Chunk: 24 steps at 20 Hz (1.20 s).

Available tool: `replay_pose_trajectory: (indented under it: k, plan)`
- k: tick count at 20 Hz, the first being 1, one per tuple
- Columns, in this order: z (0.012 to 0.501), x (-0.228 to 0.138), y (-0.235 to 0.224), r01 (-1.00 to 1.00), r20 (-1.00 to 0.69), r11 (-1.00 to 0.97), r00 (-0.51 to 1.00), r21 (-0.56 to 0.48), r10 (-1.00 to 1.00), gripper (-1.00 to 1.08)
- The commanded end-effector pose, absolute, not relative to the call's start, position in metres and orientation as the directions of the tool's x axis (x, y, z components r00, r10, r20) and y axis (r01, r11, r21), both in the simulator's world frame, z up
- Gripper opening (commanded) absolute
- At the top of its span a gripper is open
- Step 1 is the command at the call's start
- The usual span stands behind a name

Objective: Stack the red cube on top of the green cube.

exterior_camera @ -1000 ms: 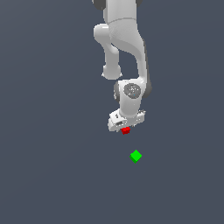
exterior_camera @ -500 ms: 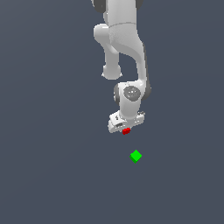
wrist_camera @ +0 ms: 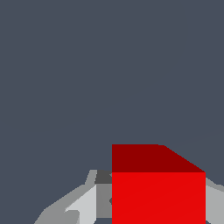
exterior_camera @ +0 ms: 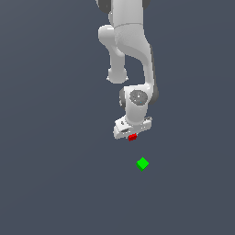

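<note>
- A white robot arm (exterior_camera: 126, 50) reaches down from the top of the exterior view against a plain dark grey floor (exterior_camera: 50, 174).
- Its claw (exterior_camera: 132, 134) is clenched on the red cube (exterior_camera: 132, 137); the wrist view shows the red cube (wrist_camera: 157, 188) filling the space between two pale fingers (wrist_camera: 83, 201), one on each side.
- The red cube sits just under the claw, slightly right of the view's centre.
- The green cube (exterior_camera: 142, 163) lies alone on the floor at about 5 o'clock from the red cube, near it but clearly apart.
- Compared with a second ago, the claw and red cube are in almost the same place, and the green cube has not moved.
- This suggests the red cube is gripped but not yet lifted, so the lift and carry toward the green cube come next.
- The green cube does not appear in the wrist view.
</note>
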<state>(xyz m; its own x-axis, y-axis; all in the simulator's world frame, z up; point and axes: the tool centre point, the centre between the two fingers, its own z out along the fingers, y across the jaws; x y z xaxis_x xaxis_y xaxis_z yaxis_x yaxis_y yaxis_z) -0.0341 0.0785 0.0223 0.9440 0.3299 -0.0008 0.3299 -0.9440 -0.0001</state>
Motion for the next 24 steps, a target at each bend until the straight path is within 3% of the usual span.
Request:
replay_pose_trajectory:
  k: [1, 15, 24]
  plan:
    - [0.028, -0.034, 0.078, 0.330, 0.001, -0.944, 0.944, 0.000, 0.330, -1.00]
    - [0.107, -0.035, 0.078, 0.330, 0.000, -0.944, 0.944, 0.000, 0.330, -1.00]
    - [0.118, -0.034, 0.079, 0.330, 0.001, -0.944, 0.944, 0.000, 0.330, -1.00]
